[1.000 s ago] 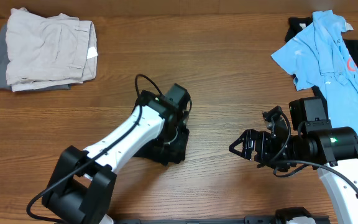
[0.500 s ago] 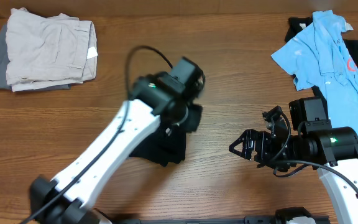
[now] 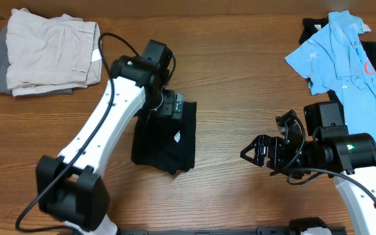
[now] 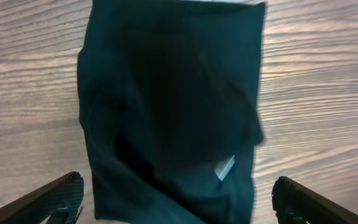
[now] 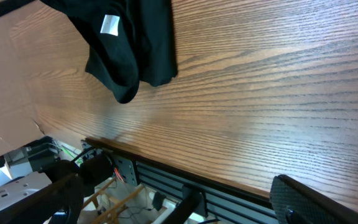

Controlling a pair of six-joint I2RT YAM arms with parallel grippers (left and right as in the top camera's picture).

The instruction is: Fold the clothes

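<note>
Though my left gripper (image 4: 178,202), spread wide and empty, hides its far end, the folded black shirt (image 3: 158,147) runs far-to-near; right gripper (image 3: 261,155) wide too.

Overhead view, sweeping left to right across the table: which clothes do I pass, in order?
folded beige garment → folded black shirt → light blue polo

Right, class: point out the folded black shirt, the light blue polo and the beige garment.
black shirt (image 3: 160,147): overhead view, middle of the folded panel.
light blue polo (image 3: 341,59): overhead view, chest area.
beige garment (image 3: 47,52): overhead view, centre of the top layer.
</note>
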